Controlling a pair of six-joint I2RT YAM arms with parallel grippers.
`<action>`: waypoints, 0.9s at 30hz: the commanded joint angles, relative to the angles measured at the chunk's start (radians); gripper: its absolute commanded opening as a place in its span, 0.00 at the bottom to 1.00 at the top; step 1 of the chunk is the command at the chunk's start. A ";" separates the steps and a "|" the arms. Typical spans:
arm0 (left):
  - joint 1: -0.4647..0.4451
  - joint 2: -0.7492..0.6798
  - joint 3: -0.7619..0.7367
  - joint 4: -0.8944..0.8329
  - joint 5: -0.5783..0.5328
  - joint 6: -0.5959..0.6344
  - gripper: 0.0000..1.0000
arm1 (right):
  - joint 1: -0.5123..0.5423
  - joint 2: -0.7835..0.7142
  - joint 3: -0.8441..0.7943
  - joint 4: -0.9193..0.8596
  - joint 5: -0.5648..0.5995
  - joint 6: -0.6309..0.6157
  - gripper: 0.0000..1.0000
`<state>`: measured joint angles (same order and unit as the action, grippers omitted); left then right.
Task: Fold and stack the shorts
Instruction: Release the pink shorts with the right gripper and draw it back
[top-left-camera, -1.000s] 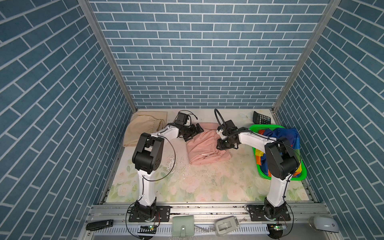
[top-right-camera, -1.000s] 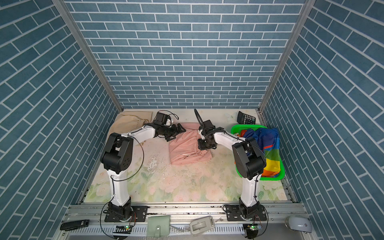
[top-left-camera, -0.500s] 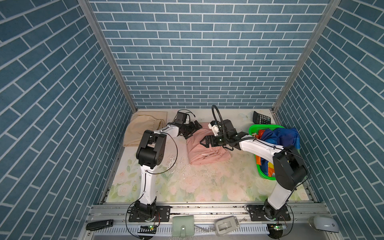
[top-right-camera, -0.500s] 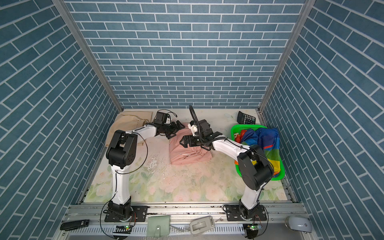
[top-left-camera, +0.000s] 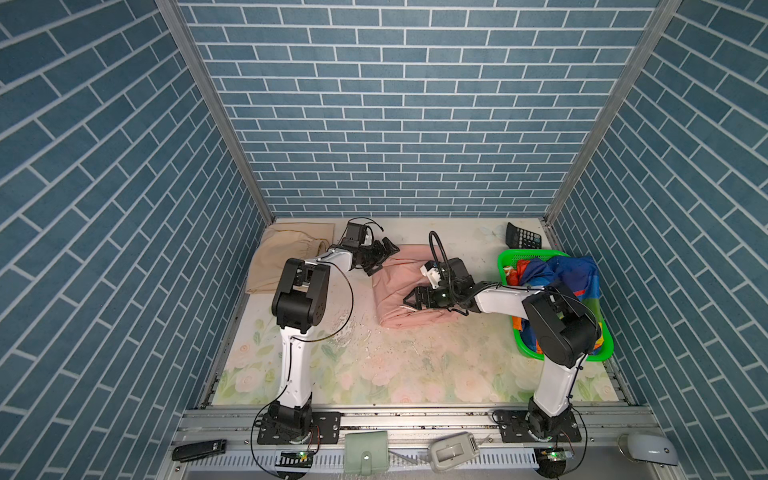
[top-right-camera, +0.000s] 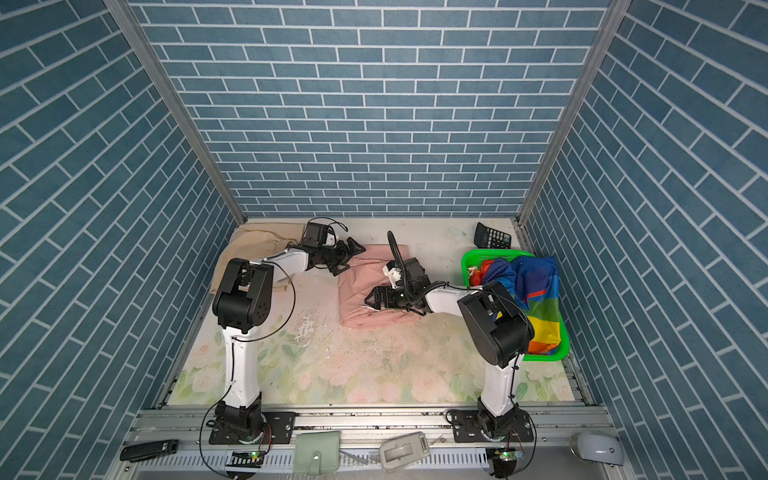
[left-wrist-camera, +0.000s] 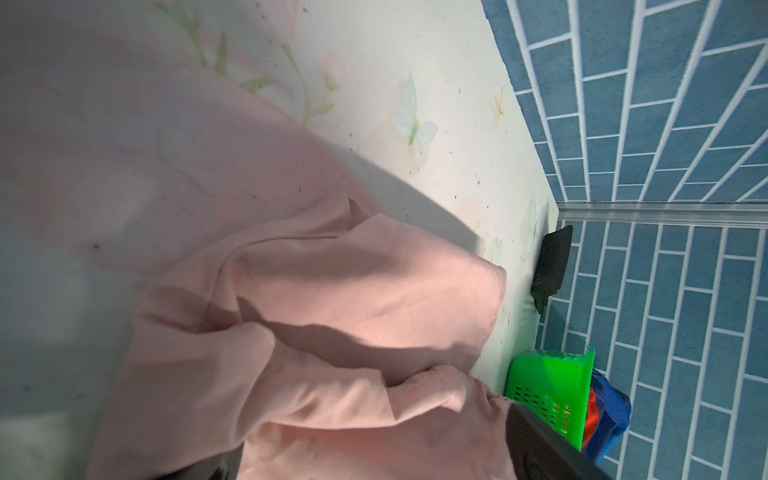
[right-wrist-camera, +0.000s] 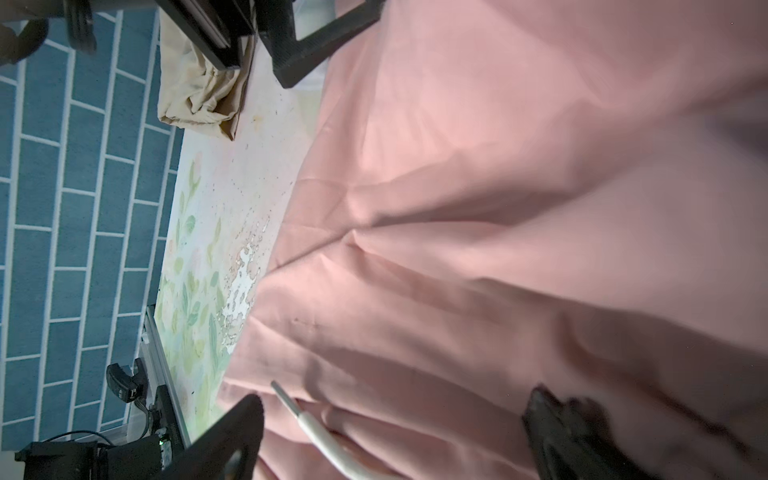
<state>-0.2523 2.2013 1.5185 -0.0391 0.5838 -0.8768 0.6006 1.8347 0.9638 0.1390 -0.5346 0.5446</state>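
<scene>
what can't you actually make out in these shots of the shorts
- Rainbow shorts: in both top views the right arm covers their near part in the green basket.
- Beige shorts: in a top view the near right corner is behind the left arm.
- White cord: in the right wrist view it runs out of frame.
- Calculator: the keys are too small to read.

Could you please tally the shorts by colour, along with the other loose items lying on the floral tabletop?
Beige shorts: 1
Pink shorts: 1
Rainbow-striped shorts: 1
Green basket: 1
Calculator: 1
Total: 5
</scene>
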 joint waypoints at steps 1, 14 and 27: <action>0.029 0.063 0.007 -0.047 -0.068 0.039 0.99 | -0.021 -0.049 -0.068 -0.068 0.017 0.013 0.99; -0.001 -0.221 0.038 -0.360 -0.303 0.368 1.00 | -0.069 -0.302 -0.026 -0.340 0.145 -0.101 0.99; -0.005 -0.360 -0.323 -0.316 -0.145 0.345 0.98 | -0.164 -0.267 -0.007 -0.407 0.180 -0.112 0.99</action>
<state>-0.2497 1.8305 1.2217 -0.3370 0.3973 -0.5385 0.4431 1.5517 0.9371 -0.2295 -0.3733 0.4629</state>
